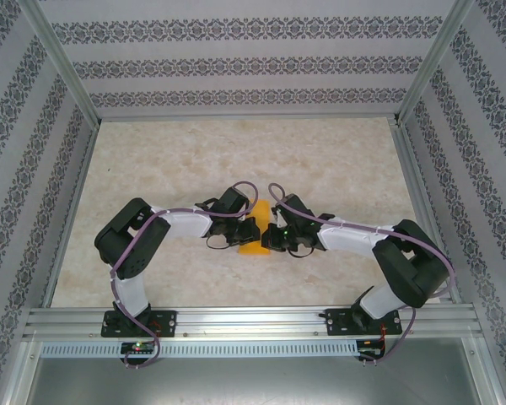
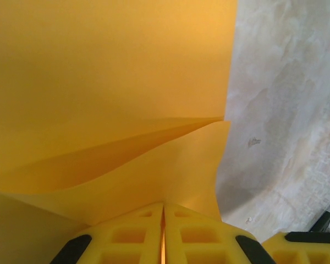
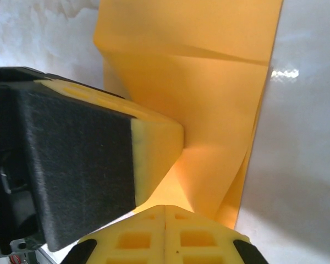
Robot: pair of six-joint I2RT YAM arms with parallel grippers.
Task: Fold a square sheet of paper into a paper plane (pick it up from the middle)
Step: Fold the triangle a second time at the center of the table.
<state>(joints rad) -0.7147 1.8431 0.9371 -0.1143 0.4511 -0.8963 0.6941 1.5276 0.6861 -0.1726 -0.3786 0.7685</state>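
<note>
— Where is the thin orange square paper sheet [image 1: 255,240]?
— Half folded, nipped in both shut pairs: left fingers [image 2: 129,242], right fingers [image 3: 201,245]. They should squeeze the crease evenly, never tugging apart.

Arms [image 1: 179,224] black with white links, purple cables [image 1: 140,353]; gripper fingers [image 2: 133,237] yellow, square-recessed, black pads.

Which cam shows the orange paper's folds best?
Right wrist: the paper shows creases and a long straight edge against the table. Left wrist crops it, two layers gaping. Top external gives a small orange patch, mostly covered.
</note>
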